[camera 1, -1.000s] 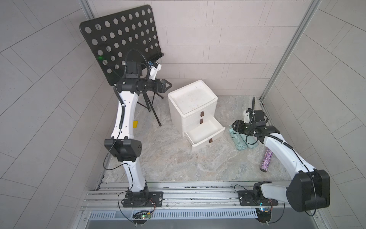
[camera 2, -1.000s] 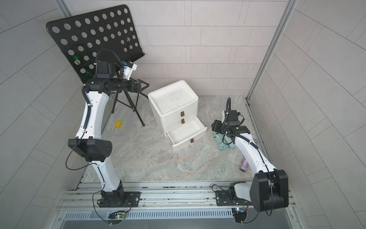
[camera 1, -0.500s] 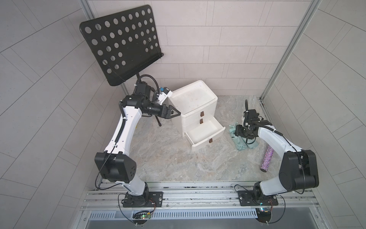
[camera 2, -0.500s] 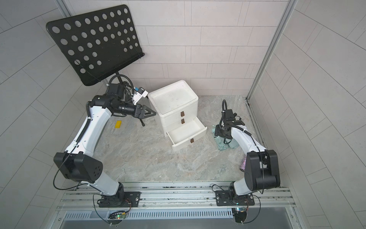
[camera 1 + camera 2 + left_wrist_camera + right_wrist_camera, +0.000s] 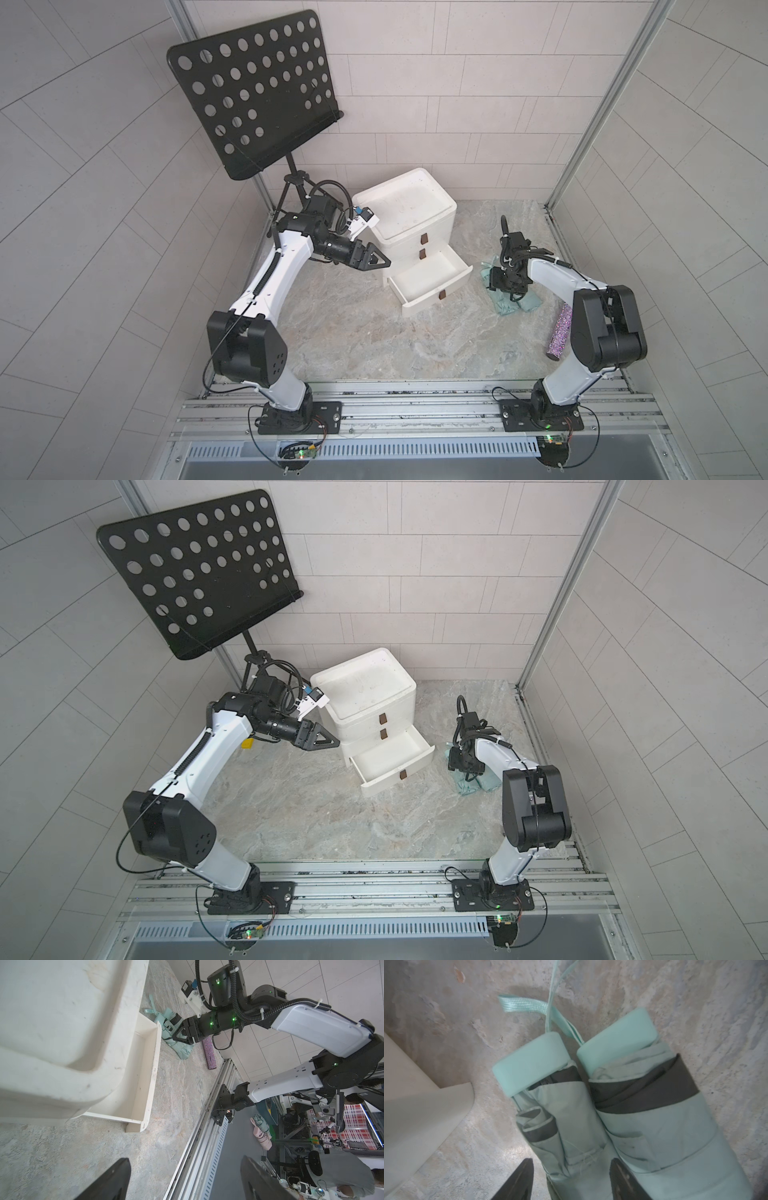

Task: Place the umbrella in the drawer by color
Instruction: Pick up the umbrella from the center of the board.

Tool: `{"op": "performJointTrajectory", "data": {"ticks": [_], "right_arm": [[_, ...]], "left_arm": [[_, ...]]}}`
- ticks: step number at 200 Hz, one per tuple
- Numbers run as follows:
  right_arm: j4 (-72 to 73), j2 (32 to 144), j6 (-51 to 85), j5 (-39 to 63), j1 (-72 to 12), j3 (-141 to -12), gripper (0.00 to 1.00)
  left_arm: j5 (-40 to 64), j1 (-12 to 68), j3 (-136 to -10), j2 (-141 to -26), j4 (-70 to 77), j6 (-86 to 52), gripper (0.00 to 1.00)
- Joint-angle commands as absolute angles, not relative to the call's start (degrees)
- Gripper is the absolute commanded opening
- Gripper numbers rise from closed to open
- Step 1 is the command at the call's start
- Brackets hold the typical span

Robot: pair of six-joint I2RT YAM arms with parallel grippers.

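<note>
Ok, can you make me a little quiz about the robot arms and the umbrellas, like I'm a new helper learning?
1. True or false: the bottom drawer of the white cabinet is pulled out and empty.
2. The fingers of the right gripper stand on either side of: A) the purple sparkly tube, B) a mint-green umbrella, C) the music stand's pole.
3. How many mint-green umbrellas lie side by side on the floor?
Key: 1 true. 2 B. 3 two.
</note>
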State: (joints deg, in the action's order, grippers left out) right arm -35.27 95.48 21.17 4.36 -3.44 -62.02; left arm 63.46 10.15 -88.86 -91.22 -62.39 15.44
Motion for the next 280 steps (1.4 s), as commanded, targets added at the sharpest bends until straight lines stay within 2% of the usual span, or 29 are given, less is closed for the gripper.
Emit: {"op": "performJointTrajectory", "data": {"ticks": [1, 87, 136, 157, 175, 193, 252, 280], "right_arm": [[-36.0, 97.4, 20.1, 2.2, -3.6, -63.1, 0.62], [-34.1, 106.1, 20.0, 3.9, -5.3, -64.1, 0.62], [-32.4, 106.3, 20.1, 6.5, -5.4, -62.8, 0.61], [-32.9, 106.0, 19.4, 7.3, -5.8, -62.8, 0.47], [-33.2, 107.1, 19.4, 8.7, -6.2, -63.4, 0.42], [-33.2, 107.2, 19.6, 8.6, -6.3, -63.5, 0.27], [-30.9, 102.0, 21.5, 9.8, -6.7, -60.5, 0.15], [-31.8, 97.6, 21.9, 9.9, -6.7, -60.0, 0.14]], "left_arm": [[65.3, 10.6, -87.8, -89.1, -62.1, 17.0, 0.9], [66.0, 11.3, -86.5, -88.8, -61.0, 16.2, 0.9], [66.0, 12.1, -85.9, -88.6, -59.7, 15.2, 0.9], [65.7, 12.3, -85.5, -88.5, -58.9, 14.5, 0.89], [65.7, 12.5, -85.3, -88.6, -58.5, 14.3, 0.89], [65.7, 12.6, -85.3, -88.5, -58.4, 14.2, 0.9], [65.3, 12.7, -85.0, -88.5, -58.1, 14.0, 0.9], [65.3, 12.7, -84.9, -88.4, -57.7, 13.8, 0.89]]}}
